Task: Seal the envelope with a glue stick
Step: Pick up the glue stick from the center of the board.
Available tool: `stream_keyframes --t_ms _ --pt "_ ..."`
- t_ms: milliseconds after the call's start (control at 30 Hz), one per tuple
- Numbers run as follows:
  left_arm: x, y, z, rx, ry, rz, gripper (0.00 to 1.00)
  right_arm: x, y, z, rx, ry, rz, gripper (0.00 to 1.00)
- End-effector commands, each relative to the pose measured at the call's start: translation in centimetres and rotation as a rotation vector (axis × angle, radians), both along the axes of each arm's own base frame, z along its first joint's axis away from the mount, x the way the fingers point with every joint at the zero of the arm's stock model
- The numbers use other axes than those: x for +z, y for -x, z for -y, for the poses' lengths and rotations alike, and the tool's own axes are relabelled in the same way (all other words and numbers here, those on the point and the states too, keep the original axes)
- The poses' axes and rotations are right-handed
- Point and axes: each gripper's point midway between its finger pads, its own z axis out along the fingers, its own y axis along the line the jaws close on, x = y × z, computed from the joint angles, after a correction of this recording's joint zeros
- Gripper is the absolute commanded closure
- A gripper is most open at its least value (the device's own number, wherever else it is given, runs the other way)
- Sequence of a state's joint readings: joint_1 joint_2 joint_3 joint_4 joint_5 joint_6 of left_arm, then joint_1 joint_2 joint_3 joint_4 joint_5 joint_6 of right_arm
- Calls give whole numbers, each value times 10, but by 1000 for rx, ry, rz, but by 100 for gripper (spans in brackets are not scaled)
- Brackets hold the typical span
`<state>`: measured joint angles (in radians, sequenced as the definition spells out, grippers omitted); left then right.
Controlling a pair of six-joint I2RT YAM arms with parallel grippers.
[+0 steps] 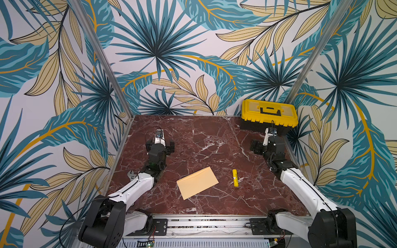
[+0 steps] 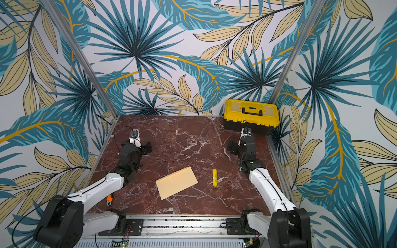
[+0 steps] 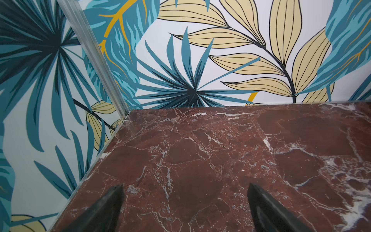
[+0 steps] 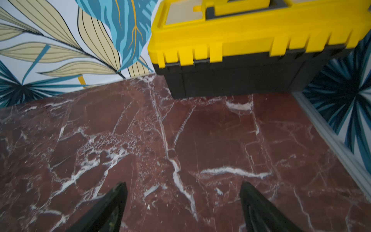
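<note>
Step in hand: pre-grasp, as judged; nothing is picked up yet. Left gripper (image 3: 184, 186) is spread wide with nothing between the jaws; only bare table (image 3: 200, 150) is seen ahead of it. Right gripper (image 4: 183, 183) is likewise spread and empty; toolbox (image 4: 220, 40) is seen just ahead of it, untouched.

Envelope (image 1: 197, 182) is laid flat on the table, well behind both grippers toward the arm bases, roughly between the two arms, skewed. Flap side is turned up; the flap is seen as a strip along the far long edge. Glue stick (image 1: 235, 177) is laid on its side behind the right gripper and inboard of it, near the envelope but apart from it, closer to the right gripper than the left. Cap state can't be told at this size.

Next move, as judged: right gripper to be drawn back and lowered over the glue stick, jaws set across its width. Envelope would need to be pinned by the left gripper before glue is applied. Stick is round, so rolling is to be expected if nudged off-centre.
</note>
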<state>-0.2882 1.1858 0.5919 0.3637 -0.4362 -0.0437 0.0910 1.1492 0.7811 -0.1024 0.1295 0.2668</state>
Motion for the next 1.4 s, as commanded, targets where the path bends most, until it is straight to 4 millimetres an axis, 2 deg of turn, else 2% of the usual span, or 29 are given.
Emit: stream_keyframes --t_ms 0,167,367,500,667,800,1067,1367 --pt "-15 18 -6 42 60 -154 0 -31 36 -15 9 -105 -240 12" --pt "-25 34 1 7 130 -258 0 -39 60 -33 55 -109 -405 15" --pt "-37 42 18 -49 251 -337 0 -51 90 -47 103 -53 -560 22" --pt "-41 44 25 -73 300 -356 0 -61 102 -53 123 -36 -624 26" --pt "-43 44 27 -77 315 -364 0 -76 114 -67 155 -35 -705 37" --pt "-44 44 28 -75 325 -369 0 -88 120 -81 172 -27 -744 40" --pt "-44 43 32 -88 351 -371 0 -125 124 -111 195 -35 -824 46" --pt "-44 44 32 -87 347 -371 0 -164 126 -125 188 1 -893 51"
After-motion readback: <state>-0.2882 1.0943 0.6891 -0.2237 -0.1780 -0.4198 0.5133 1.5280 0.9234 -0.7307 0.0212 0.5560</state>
